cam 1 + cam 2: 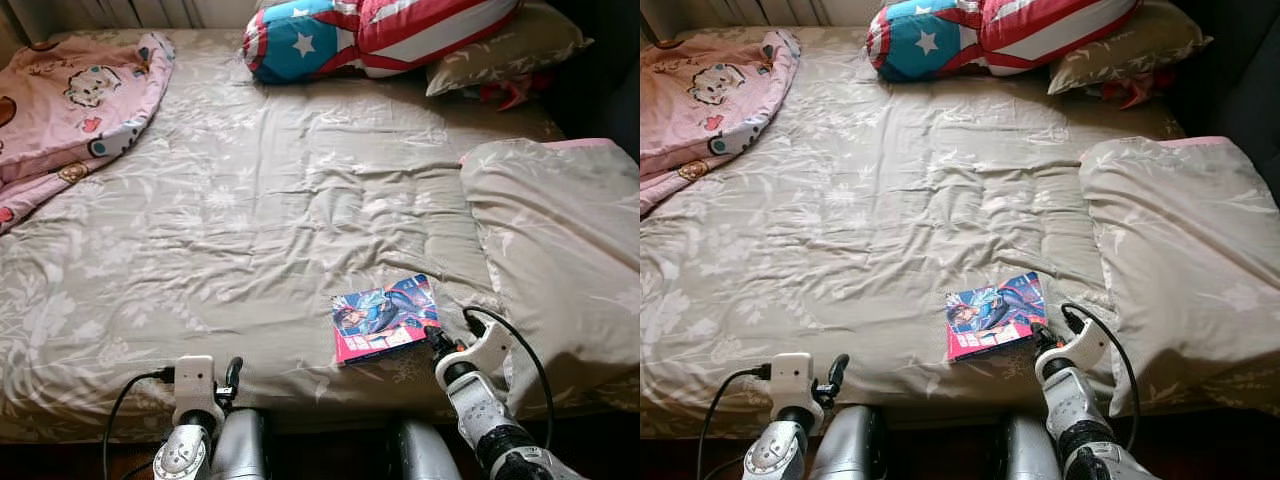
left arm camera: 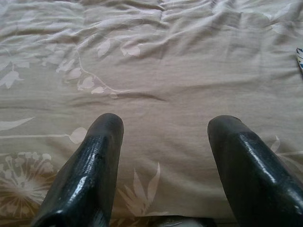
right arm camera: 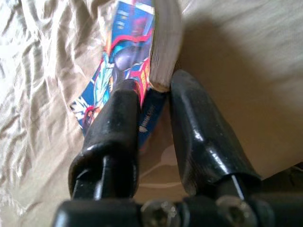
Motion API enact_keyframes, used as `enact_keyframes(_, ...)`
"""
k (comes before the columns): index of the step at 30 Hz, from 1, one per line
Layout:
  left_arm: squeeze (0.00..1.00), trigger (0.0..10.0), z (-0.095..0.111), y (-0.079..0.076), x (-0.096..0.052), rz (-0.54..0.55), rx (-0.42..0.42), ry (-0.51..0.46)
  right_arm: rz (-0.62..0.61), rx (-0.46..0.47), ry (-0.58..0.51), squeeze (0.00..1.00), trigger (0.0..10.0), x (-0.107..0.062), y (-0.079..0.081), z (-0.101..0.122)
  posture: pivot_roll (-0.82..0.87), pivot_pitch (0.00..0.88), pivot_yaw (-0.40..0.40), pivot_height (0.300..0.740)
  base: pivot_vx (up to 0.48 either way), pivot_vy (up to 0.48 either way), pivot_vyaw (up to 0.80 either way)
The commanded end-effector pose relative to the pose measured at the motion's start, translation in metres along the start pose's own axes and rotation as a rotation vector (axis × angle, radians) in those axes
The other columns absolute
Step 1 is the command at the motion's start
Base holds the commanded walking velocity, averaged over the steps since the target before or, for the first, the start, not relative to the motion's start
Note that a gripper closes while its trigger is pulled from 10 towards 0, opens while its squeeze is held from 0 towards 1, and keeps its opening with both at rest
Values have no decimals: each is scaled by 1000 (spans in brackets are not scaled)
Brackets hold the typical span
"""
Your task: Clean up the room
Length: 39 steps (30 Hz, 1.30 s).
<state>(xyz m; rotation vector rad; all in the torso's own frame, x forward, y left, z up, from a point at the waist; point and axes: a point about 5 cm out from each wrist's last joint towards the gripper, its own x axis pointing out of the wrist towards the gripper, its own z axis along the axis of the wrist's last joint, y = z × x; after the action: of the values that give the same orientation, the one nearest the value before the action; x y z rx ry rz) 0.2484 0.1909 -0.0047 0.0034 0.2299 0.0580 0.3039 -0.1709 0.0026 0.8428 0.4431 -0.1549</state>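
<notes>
A thin comic book (image 1: 385, 317) with a blue, red and pink cover is held tilted up off the beige floral sheet (image 1: 250, 220), near the bed's front edge and right of centre. My right gripper (image 1: 432, 338) is at the book's near right corner. In the right wrist view its fingers (image 3: 125, 109) are shut on that corner of the book (image 3: 120, 61), with the page edge between their tips. Low over the sheet at the front left, my left gripper (image 2: 163, 125) stands open with nothing between its fingers.
A pink cartoon blanket (image 1: 70, 100) is bunched at the far left. A stars-and-stripes pillow (image 1: 370, 35) and a beige pillow (image 1: 500, 50) lie at the head. A beige quilt (image 1: 560, 250) covers the right side. The bed's front edge runs just before my arms.
</notes>
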Motion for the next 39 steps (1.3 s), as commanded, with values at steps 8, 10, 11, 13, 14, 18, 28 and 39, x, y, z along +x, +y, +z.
enact_keyframes(8,0,10000,-13,-1,-6,-2,7,65,-52,-13,-27,298,10000,0,-6,9,1,226,16,635,0,0,0)
enact_keyframes(10,0,10000,-14,-1,-6,-2,6,68,-65,-22,-42,0,10000,0,-7,12,2,227,15,635,0,0,0)
enact_keyframes(11,0,10000,-14,-1,-6,-2,6,68,-81,-22,-52,0,10000,0,-9,15,2,227,15,635,0,0,0)
enact_keyframes(13,0,10000,-14,-1,-6,-1,6,69,-99,-20,-64,0,10000,-1,-11,17,2,227,15,635,0,0,0)
enact_keyframes(14,0,10000,-14,0,-5,-1,5,69,-118,-23,-76,0,10000,-1,-13,20,0,227,16,635,0,0,0)
enact_keyframes(18,0,10000,-14,-1,-5,-2,5,72,-127,-27,-82,0,10000,-2,-15,22,-2,226,14,635,0,0,0)
enact_keyframes(28,0,10000,-21,-1,-7,11,-13,104,-8,-444,-47,0,10000,-11,-20,2,-22,219,-6,635,0,0,0)
enact_keyframes(39,0,10000,-35,3,-14,33,-23,180,-148,-562,131,0,10000,-44,-73,-42,-35,199,-22,705,0,0,0)
